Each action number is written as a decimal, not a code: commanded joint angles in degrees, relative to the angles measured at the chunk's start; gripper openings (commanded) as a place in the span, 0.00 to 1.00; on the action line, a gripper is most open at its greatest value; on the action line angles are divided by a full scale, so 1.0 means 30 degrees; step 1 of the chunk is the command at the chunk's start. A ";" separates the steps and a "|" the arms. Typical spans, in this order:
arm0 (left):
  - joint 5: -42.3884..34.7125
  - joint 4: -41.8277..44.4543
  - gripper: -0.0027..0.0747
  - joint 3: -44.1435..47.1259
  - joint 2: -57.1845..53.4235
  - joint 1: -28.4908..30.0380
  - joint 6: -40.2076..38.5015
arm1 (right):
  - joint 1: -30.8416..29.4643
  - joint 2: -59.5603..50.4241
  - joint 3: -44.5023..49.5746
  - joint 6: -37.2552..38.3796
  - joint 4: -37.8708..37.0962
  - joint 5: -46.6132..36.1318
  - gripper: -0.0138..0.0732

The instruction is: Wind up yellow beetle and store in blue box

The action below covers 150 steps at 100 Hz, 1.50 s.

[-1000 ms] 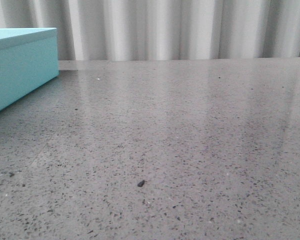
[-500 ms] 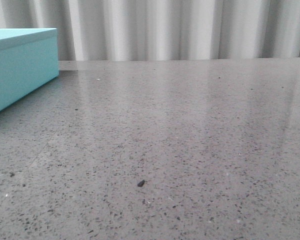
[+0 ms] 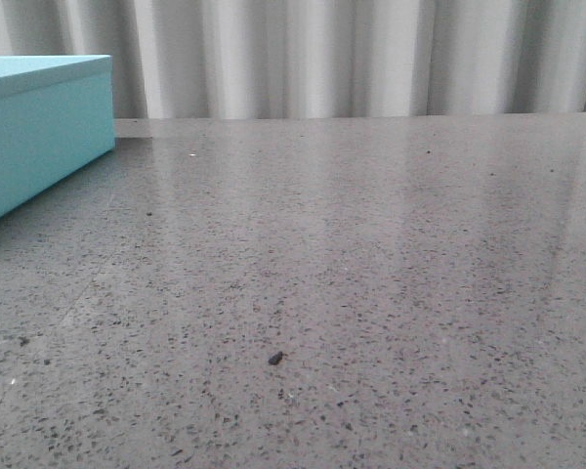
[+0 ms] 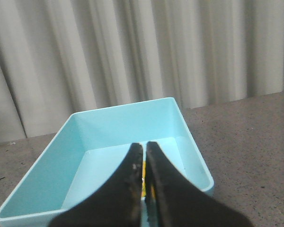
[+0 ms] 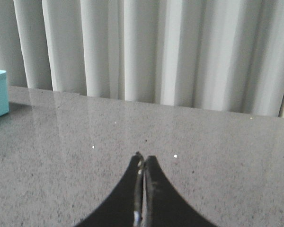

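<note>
The task looks close to its end, judging by the left wrist view: the left gripper (image 4: 144,156) hangs over the open blue box (image 4: 189,142), whose lid is off and whose pale floor is bare but for what lies behind the jaws, and a thin strip of yellow (image 4: 143,187) shows in the narrow slit between the jaws. That strip is probably the yellow beetle, lying in the box behind the jaws, though too little of it shows to be sure. If so, the storing is already done; whether it has been wound cannot be told. The right gripper (image 5: 143,158) hovers low above the bare speckled grey table (image 5: 217,156), well apart from the box, jaws pressed together on nothing. The front view shows only the box's side at far left, no arm.
</note>
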 commanded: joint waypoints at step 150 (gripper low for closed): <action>-0.1280 -0.0472 0.01 0.0652 0.0225 0.0000 -0.0147 | -0.0016 0.0074 0.1283 -0.0142 0.0130 -0.1860 0.09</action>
